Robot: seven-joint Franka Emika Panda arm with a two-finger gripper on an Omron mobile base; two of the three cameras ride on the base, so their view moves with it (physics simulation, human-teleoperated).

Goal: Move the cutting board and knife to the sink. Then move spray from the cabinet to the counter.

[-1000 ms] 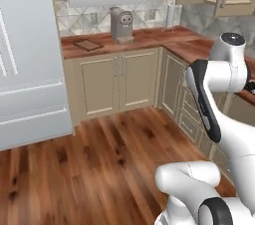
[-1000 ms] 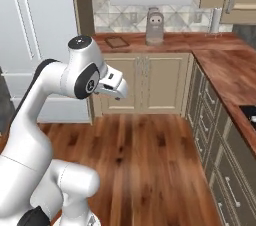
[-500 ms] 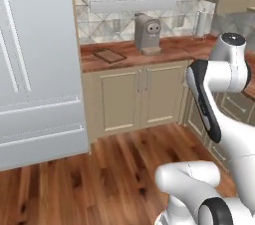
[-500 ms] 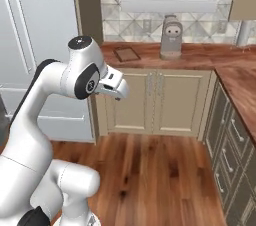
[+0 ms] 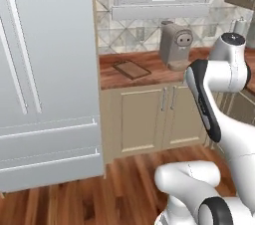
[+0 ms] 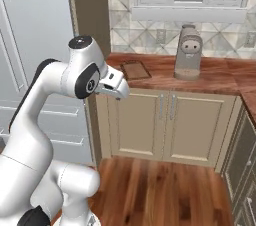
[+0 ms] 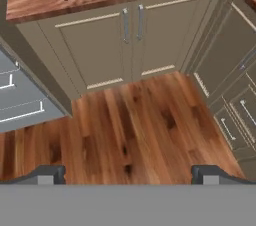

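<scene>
One cutting board (image 5: 131, 69) lies flat on the counter (image 5: 149, 74), gripper (image 7: 128, 174) well away from it.
Beside the board, toward the counter's right, stands a grey-brown coffee machine (image 5: 175, 45); on the board's other side rises a tall grey fridge (image 5: 47, 79). Beige cabinet doors (image 6: 162, 125) sit below the board under the counter edge. Over the wood floor (image 7: 130, 130) in front of those doors, the gripper hangs with its fingertips (image 7: 50, 174) spread wide apart, holding nothing.
</scene>
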